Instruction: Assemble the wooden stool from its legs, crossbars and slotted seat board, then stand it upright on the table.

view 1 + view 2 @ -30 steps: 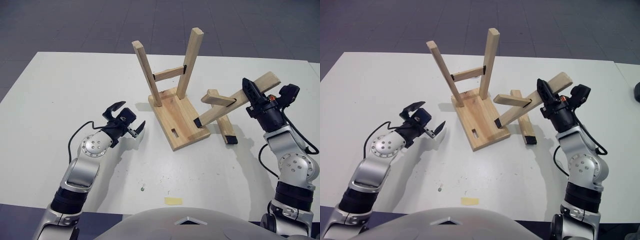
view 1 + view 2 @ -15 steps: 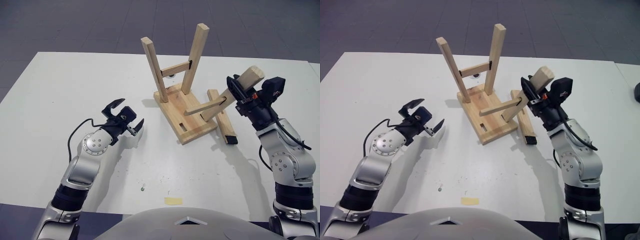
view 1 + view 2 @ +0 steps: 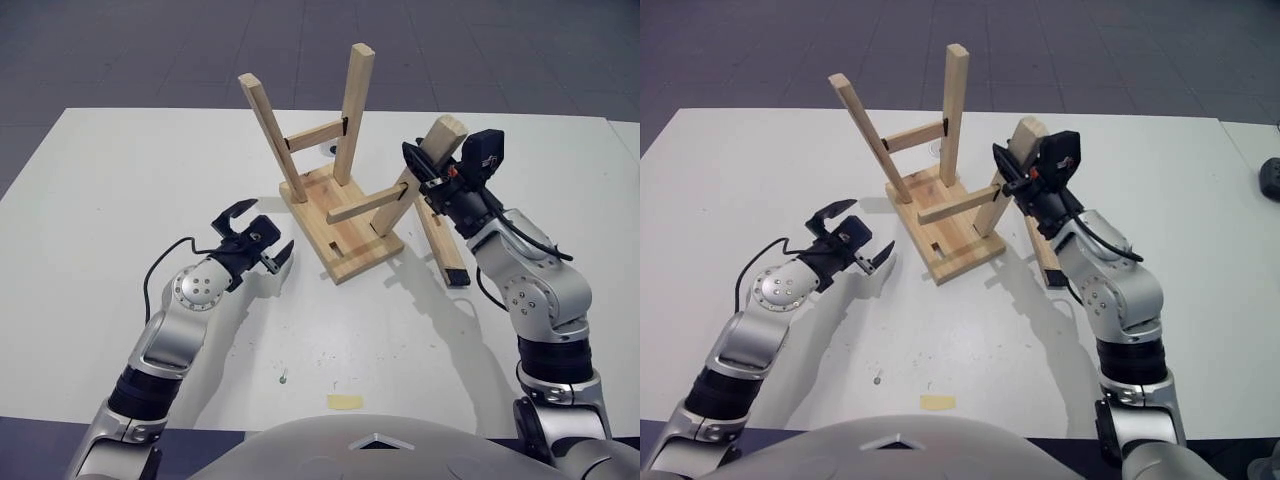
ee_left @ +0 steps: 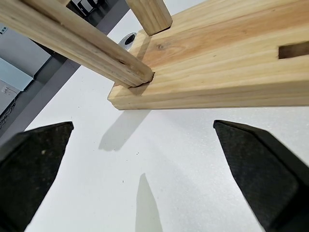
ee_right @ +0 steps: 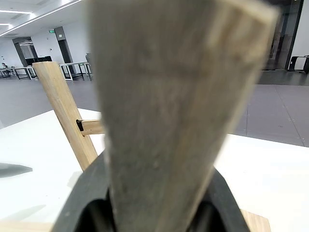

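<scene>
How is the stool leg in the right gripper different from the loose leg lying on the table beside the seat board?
The held leg stands steeply, lower end at the seat board; the loose leg lies flat on the table. The right gripper is shut on the held leg; nothing grips the loose leg. The held leg carries a crossbar; the loose leg shows none. Both are square-cut pale wood.

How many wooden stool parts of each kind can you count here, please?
Legs: 4
Crossbars: 2
Seat board: 1
Total: 7
</scene>
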You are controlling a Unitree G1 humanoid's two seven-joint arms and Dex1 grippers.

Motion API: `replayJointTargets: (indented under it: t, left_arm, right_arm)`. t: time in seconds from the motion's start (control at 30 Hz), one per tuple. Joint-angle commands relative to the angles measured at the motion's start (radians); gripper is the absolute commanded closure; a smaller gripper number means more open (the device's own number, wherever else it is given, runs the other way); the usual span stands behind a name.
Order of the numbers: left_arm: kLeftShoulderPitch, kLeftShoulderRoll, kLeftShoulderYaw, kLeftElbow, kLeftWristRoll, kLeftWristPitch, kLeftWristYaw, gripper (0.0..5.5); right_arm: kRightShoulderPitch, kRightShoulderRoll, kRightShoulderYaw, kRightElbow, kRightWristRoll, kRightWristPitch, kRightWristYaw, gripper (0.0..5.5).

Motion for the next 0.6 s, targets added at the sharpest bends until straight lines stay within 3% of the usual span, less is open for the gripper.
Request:
replayJointTargets:
  t: [0.03,0.33,0.6]
  left_arm:
    - [-0.007,0.010,0.001,0.016,0.015,-0.002,-0.014,0.10]
    - [-0.011,0.009,-0.017,0.019,0.017,0.001,-0.039,0.10]
    - [-0.001,-0.007,-0.017,0.007,0.029,0.011,-0.033,0.10]
  right_arm:
    - [0.021,0.023,-0.010,0.045,0.003,0.107,-0.014,4.03]
    - [-0.240,0.118,-0.218,-0.046,0.207,0.156,-0.108,2.58]
    - [-0.583,0.024,-0.319,0.072,0.214,0.131,-0.112,1.35]
